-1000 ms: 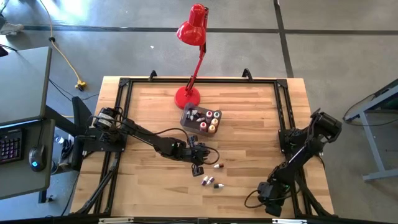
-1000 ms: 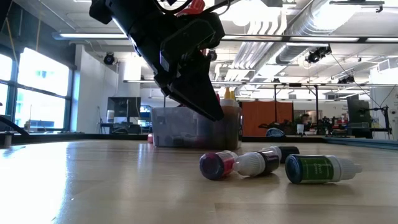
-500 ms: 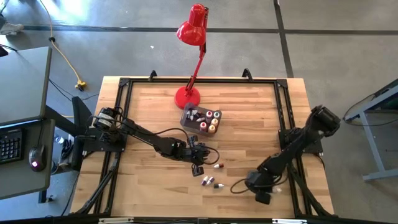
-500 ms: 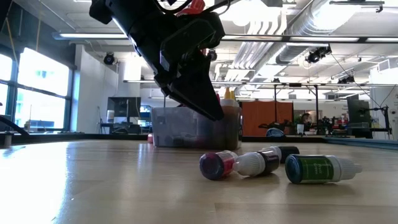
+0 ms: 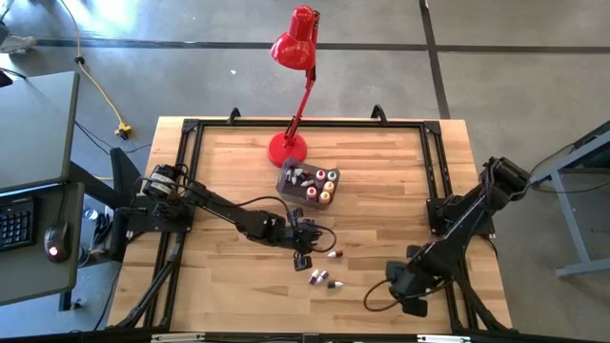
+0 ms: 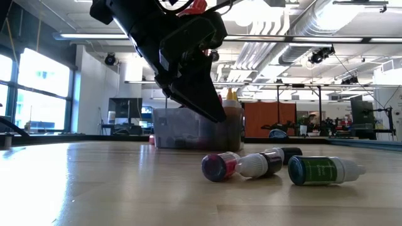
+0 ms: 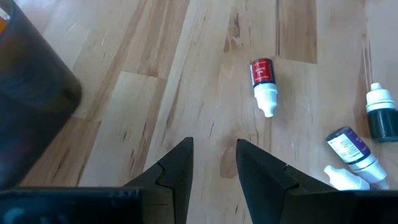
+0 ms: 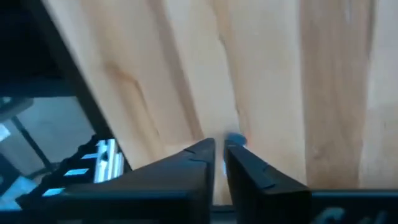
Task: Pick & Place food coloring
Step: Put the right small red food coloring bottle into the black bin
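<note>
Overhead, my left gripper [image 7: 212,163] hangs part-open and empty near a red food coloring bottle [image 7: 263,86]; my right gripper [image 8: 219,158] shows only a slit, empty.

The right pincer [image 8: 219,149] points down at the pale wooden worktop [image 8: 273,81], whose grain runs in long streaks away from it. Its two dark fingers [image 8: 199,163] stand nearly together, with only a thin slit between their tips. A small bluish-white spot [image 8: 234,139] shows just past the tips, too blurred to identify. To one side a dark frame rail [image 8: 62,81] borders the worktop's edge, with grey floor [image 8: 43,134] beyond it.
</note>
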Motion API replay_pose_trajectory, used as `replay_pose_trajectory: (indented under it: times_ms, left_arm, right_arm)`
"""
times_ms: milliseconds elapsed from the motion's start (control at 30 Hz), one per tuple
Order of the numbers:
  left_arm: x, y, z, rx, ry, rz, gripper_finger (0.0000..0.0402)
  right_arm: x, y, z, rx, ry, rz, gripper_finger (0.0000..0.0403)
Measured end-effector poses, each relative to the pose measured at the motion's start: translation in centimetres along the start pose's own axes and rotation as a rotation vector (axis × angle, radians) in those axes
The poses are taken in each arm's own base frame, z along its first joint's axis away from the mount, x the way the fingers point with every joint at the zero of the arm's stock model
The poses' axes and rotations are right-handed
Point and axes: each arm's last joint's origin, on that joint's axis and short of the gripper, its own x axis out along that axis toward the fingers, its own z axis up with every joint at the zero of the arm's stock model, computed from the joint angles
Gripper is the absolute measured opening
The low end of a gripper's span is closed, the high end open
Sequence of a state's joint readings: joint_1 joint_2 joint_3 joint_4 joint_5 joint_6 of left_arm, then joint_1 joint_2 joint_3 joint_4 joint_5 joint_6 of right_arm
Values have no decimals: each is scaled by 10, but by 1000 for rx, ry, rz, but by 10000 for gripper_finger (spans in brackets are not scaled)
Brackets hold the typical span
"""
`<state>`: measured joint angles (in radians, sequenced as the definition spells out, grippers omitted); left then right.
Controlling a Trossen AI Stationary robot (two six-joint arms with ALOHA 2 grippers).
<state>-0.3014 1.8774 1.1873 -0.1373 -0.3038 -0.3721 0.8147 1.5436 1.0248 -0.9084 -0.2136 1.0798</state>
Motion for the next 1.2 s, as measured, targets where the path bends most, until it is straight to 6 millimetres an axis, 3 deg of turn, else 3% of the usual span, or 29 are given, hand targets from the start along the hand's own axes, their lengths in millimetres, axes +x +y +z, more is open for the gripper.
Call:
replay_pose_trajectory:
  times_ms: [200,367,500,833,1067,1200]
  left_arm:
    - [0,0,0,0,0,-1,120]
    - [0,0,0,0,3,-9,120]
    - [0,0,0,0,2,-11,120]
    - [0,0,0,0,2,-6,120]
    - [-3,4,0,70,22,108,120]
    - [-19,7,16,108,50,254,120]
  right_arm:
    - [4,2,-11,90,31,-14,112]
    - [31,-7,-27,201,53,-46,181]
    - [48,-15,-36,219,60,-43,199]
    - [73,-27,-42,168,51,48,189]
    - [77,-34,-45,161,52,15,110]
    - [77,-34,-45,162,56,15,63]
